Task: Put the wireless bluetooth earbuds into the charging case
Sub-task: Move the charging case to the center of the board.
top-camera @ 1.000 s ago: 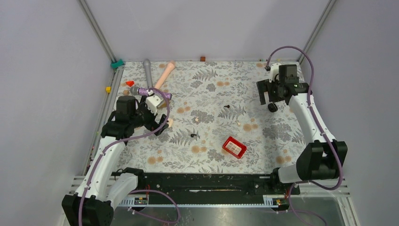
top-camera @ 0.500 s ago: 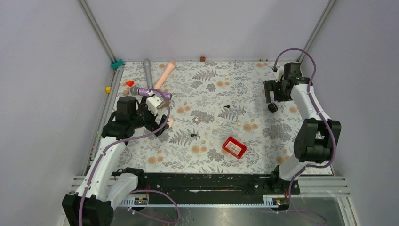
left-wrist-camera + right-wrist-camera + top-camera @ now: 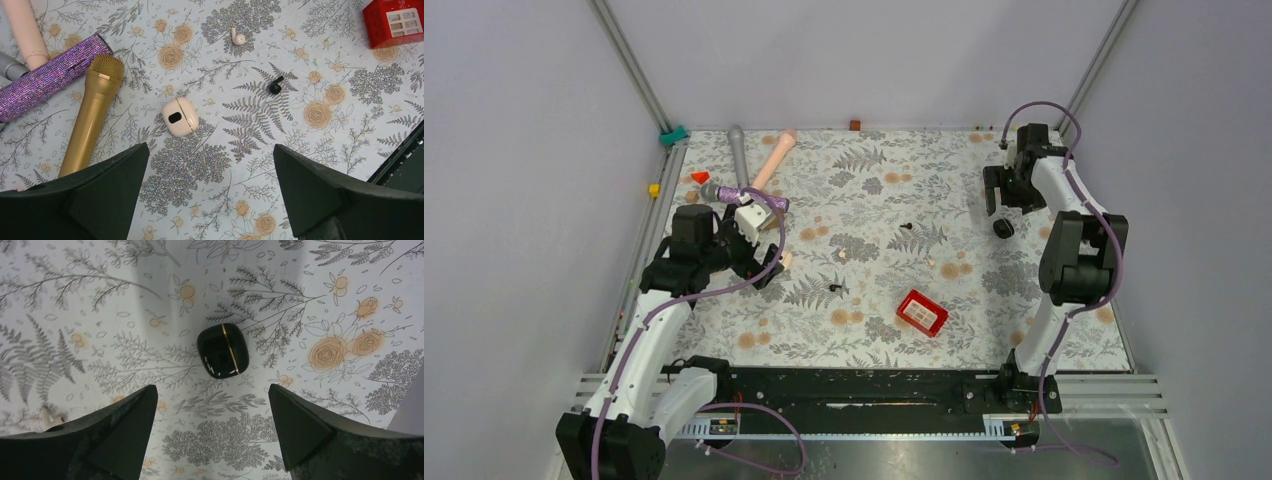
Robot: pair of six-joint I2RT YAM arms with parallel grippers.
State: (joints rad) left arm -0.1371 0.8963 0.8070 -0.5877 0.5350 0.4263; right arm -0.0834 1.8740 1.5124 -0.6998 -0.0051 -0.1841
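Cream bud (image 3: 237, 36) and black bud (image 3: 275, 86) lay loose on the floral mat (image 3: 350, 165), neither one gripped.

The cream case (image 3: 180, 116) sat near them, ahead of the left gripper (image 3: 210, 165), whose jaws stood wide with nothing between. The right gripper (image 3: 212, 395), likewise spread and empty, hung over the black case (image 3: 223, 350). Since a second before, the right arm had folded its elbow inward over the mat. The left arm had stayed put.
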